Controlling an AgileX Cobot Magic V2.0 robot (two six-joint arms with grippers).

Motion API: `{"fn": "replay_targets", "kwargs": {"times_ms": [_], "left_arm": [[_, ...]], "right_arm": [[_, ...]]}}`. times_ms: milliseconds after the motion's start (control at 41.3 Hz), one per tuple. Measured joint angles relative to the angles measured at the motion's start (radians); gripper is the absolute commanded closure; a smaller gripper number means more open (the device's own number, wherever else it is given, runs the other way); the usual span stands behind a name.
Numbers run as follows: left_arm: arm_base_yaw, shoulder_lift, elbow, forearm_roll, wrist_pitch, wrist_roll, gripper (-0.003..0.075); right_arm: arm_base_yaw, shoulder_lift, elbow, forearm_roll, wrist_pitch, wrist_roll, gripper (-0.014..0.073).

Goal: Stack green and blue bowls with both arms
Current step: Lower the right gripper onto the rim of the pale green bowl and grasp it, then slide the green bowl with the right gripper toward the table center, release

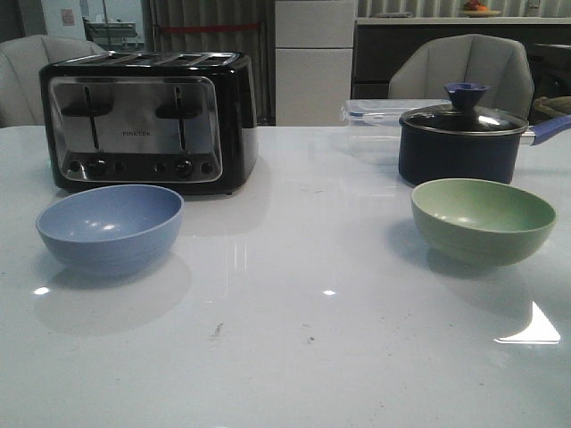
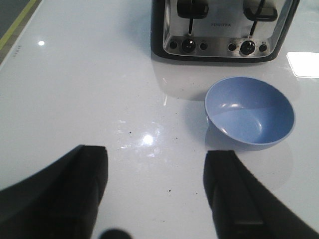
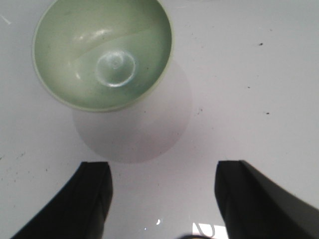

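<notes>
Left gripper [image 2: 155,199] hovering, fingers spread, near blue bowl [image 1: 111,227]; right gripper [image 3: 162,199] gaping beside green bowl [image 1: 483,219], bowls sitting well apart.

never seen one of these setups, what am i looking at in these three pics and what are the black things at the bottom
It is a two-armed robot at a white table. One picture looks forward over the table; the other two come from cameras on each wrist, looking down past the fingers.

The black shapes are those fingers: the left gripper and the right gripper, both open and holding nothing.

On the table stand a blue bowl on the left, in front of a toaster, and a green bowl on the right, in front of a dark lidded pot. A clear container sits behind the pot. The bowls are apart, not yet stacked.
</notes>
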Motion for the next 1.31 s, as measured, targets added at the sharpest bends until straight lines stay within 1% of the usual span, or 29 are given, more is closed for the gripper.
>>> {"fn": "replay_targets", "kwargs": {"times_ms": [169, 339, 387, 484, 654, 872, 944, 1114, 1186, 1307], "left_arm": [[0.000, 0.000, 0.000, 0.000, 0.000, 0.000, 0.0232], [0.000, 0.000, 0.000, 0.000, 0.000, 0.000, 0.0232], [0.000, 0.000, 0.000, 0.000, 0.000, 0.000, 0.0232], [0.000, 0.000, 0.000, 0.000, 0.000, 0.000, 0.0232], [0.000, 0.000, 0.000, 0.000, 0.000, 0.000, 0.0232], [0.000, 0.000, 0.000, 0.000, 0.000, 0.000, 0.0232], [0.000, 0.000, 0.000, 0.000, 0.000, 0.000, 0.0232], [0.000, 0.000, 0.000, 0.000, 0.000, 0.000, 0.0232], [0.000, 0.000, 0.000, 0.000, 0.000, 0.000, 0.0232], [0.000, 0.000, 0.000, 0.000, 0.000, 0.000, 0.0232]], "right_arm": [[-0.010, 0.229, -0.159, 0.026, 0.017, 0.000, 0.0044], [-0.010, 0.420, -0.313, 0.030, 0.044, 0.000, 0.0044], [-0.010, 0.472, -0.346, 0.030, 0.051, 0.000, 0.0058], [-0.010, 0.557, -0.414, 0.032, 0.061, 0.000, 0.0124], [-0.010, 0.667, -0.493, 0.032, 0.083, 0.000, 0.0295], [-0.010, 0.684, -0.514, 0.032, 0.104, 0.000, 0.0500], [-0.010, 0.684, -0.514, 0.036, 0.114, 0.000, 0.0545], [0.009, 0.645, -0.514, 0.030, 0.143, -0.013, 0.0538], [0.046, 0.605, -0.514, 0.028, 0.159, -0.020, 0.0538], [0.144, 0.541, -0.514, 0.028, 0.165, -0.028, 0.0538]]}}
